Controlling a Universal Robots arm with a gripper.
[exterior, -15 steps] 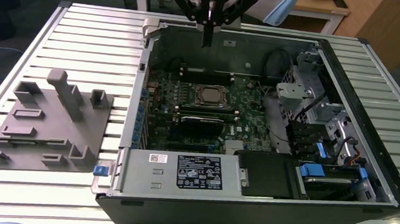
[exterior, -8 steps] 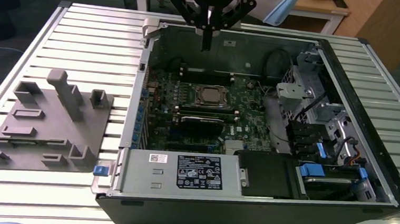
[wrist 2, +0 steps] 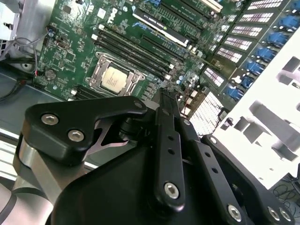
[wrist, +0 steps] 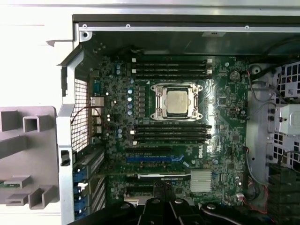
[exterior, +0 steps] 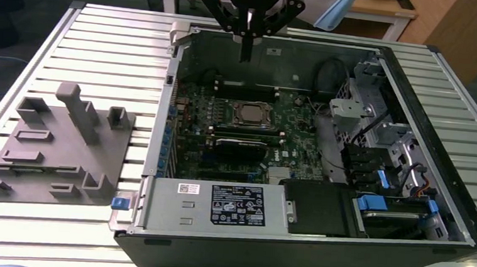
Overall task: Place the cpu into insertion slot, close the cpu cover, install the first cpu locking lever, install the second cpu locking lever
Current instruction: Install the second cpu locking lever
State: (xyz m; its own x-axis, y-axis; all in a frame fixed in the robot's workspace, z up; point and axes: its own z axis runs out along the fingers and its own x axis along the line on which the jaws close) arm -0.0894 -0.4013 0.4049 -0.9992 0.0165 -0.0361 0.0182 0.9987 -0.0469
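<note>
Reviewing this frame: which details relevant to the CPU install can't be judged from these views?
- Locking levers beside the cpu cover: too small in both wrist views and the exterior view to tell latched or free.
- Insertion slot: hidden under the cpu.
- Claw: fingertip gap hidden, edge-on in the exterior view, cut off by the first wrist view's frame edge.

Black gripper (exterior: 246,53), jointed linkage arms, silver bolt heads, grey metal wrist collar

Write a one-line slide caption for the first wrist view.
Open computer case seen from above: the cpu sits under the cpu cover on the green motherboard.
</note>
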